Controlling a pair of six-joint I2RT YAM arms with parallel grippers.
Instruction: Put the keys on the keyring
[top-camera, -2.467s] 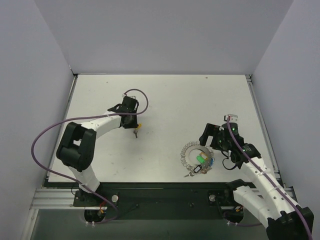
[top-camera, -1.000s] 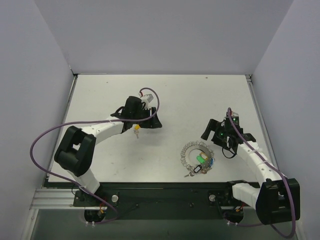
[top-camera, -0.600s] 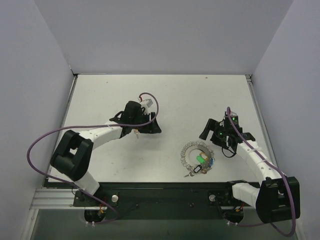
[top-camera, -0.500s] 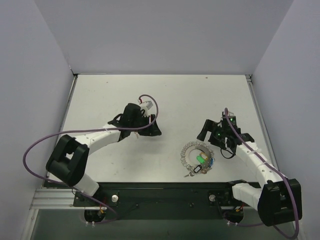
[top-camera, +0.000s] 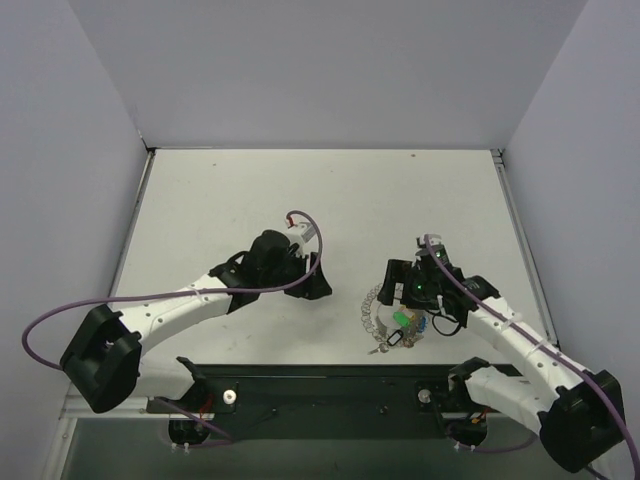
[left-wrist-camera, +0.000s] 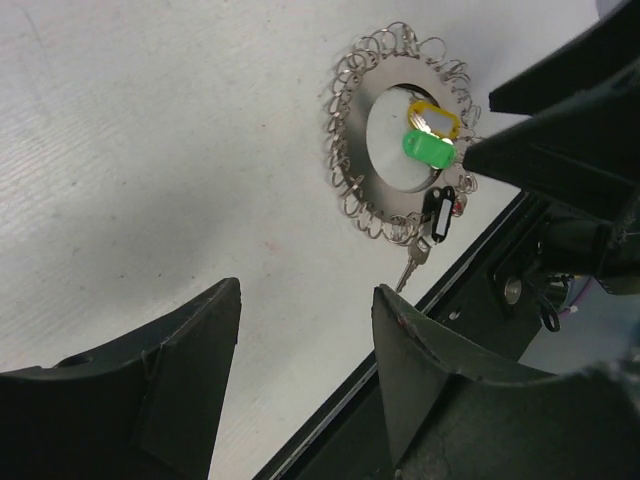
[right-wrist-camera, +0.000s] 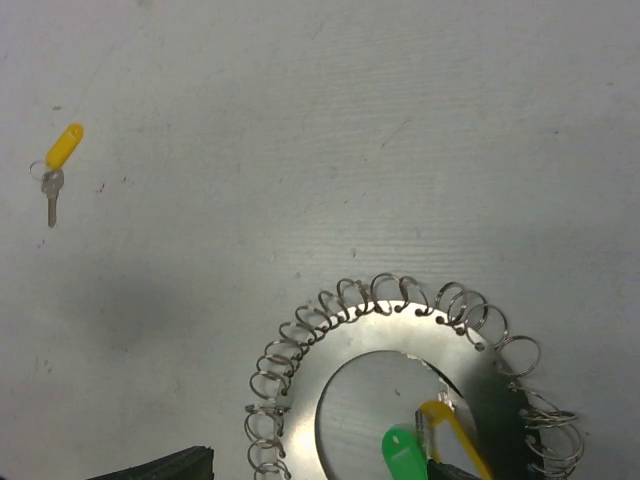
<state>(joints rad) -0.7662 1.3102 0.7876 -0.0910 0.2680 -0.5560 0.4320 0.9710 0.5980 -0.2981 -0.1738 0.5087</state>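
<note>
The keyring (top-camera: 374, 310) is a flat silvery ring edged with wire coils, lying near the table's front edge. It also sits at the bottom of the right wrist view, keyring (right-wrist-camera: 340, 390), and sits top centre in the left wrist view, keyring (left-wrist-camera: 350, 150). A green-headed key (right-wrist-camera: 405, 455) and a yellow tag (right-wrist-camera: 455, 430) lie in its hole. A black-tagged key (left-wrist-camera: 440, 215) rests at its rim. One yellow-headed key (right-wrist-camera: 62, 148) lies alone on the table, hidden under the left arm from above. My right gripper (top-camera: 400, 295) hovers open over the ring. My left gripper (left-wrist-camera: 308, 290) is open and empty, left of the ring.
A black rail (top-camera: 320, 375) runs along the table's near edge, close below the keyring. Grey walls enclose the table on three sides. A purple cable (top-camera: 60, 315) loops off the left arm.
The left arm has swung right and nearer, toward the keyring, away from the yellow-headed key. The right gripper has moved left and down over the ring, its jaws narrowing a little.
</note>
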